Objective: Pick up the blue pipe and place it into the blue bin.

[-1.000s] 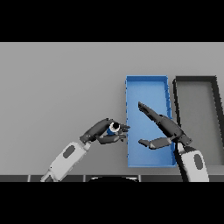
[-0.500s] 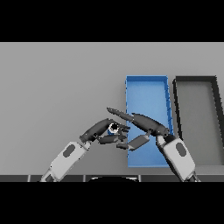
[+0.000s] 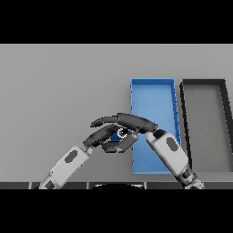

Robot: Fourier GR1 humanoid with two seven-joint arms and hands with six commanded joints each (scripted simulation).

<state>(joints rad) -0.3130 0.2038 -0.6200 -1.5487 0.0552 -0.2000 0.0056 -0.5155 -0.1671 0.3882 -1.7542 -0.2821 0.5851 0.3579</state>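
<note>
The blue pipe is a short tube with a white ring end, held just left of the blue bin. My left hand comes in from the lower left, its fingers curled round the pipe. My right hand reaches in from the lower right across the bin's near left side. Its fingers stretch out straight over the pipe and over the left hand. Its thumb lies below the pipe. Much of the pipe is hidden between the two hands.
A black bin stands right of the blue bin, side by side with it. My right forearm lies over the near part of the blue bin. Grey table spreads out to the left and behind.
My right hand has swung left from over the blue bin until its fingers cover the pipe and the left hand. The left hand with the pipe has stayed nearly in place.
</note>
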